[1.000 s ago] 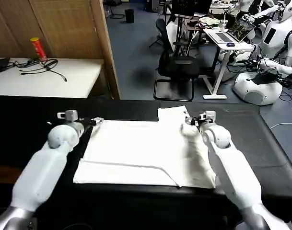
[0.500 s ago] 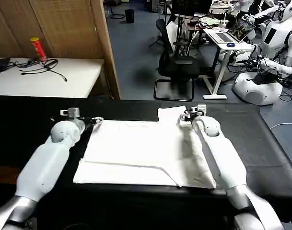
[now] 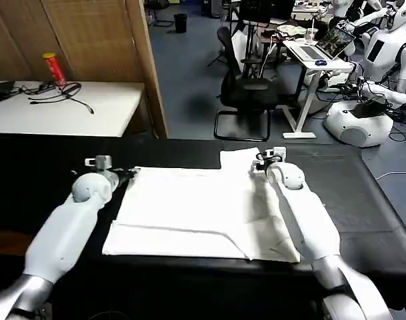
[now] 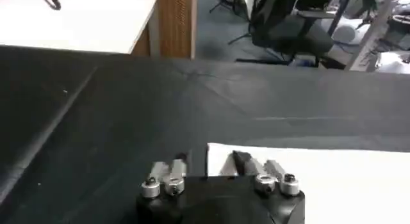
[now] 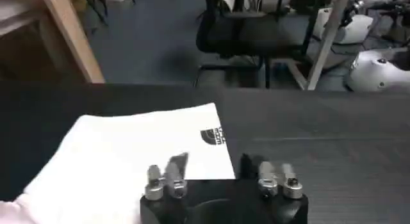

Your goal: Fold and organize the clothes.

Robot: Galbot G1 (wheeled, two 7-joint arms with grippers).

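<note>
Both grippers, left (image 4: 208,162); right (image 5: 214,162), spread over T-shirt (image 3: 189,210) corners

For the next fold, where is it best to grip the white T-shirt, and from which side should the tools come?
Probably at its two far corners. The T-shirt lies flat, and the open left tool and open right tool each straddle a corner's edge. Come low from the near side and pinch those edges.
</note>
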